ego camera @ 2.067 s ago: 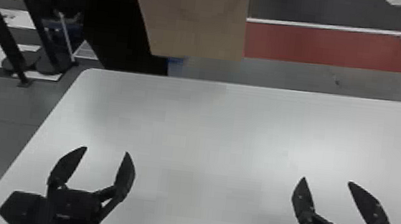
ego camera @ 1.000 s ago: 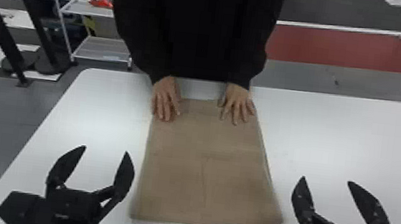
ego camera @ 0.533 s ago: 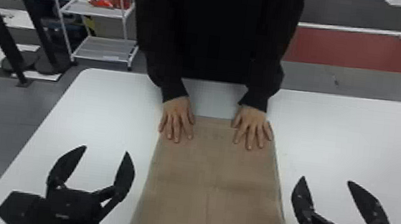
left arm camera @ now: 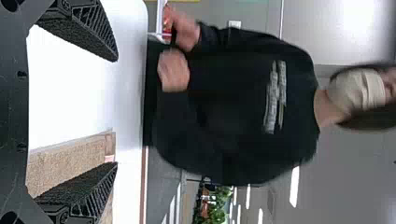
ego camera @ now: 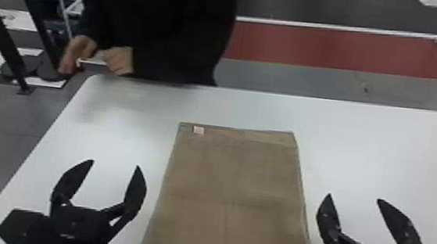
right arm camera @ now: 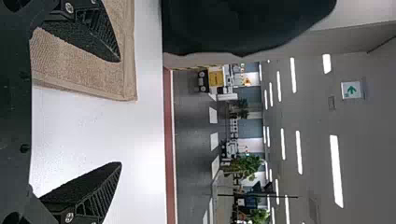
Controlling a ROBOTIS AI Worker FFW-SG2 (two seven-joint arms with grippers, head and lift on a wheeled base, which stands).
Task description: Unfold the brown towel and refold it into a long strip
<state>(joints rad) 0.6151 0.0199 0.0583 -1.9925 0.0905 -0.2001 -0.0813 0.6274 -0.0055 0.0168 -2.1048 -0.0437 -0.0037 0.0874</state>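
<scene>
Spread wide and holding nothing, my black left gripper (ego camera: 115,163) has its two flat fingers well apart, and my black right gripper (ego camera: 354,197) is just as empty, its fingers parted too. Between them I have the flat brown cloth towel (ego camera: 233,172), lying lengthwise away from me, with its near end running past the bottom edge of my head view. Faint creases mark it, one lengthwise and one crosswise. Near its far left corner I see a small pale rectangular label (ego camera: 198,130). Along the towel's right side runs a thin edge that may be a second layer, though I can't swear to it from up here. Under all of it is the smooth white table (ego camera: 383,150) with rounded far corners, and its surface shows between the towel's far end and the table's far edge. Beyond that I see grey floor (ego camera: 293,79), then a flat red band (ego camera: 316,48) across it and a dark grey area (ego camera: 333,6) farther back. Off past the table's far left corner stands a slanting black post (ego camera: 0,24)
</scene>
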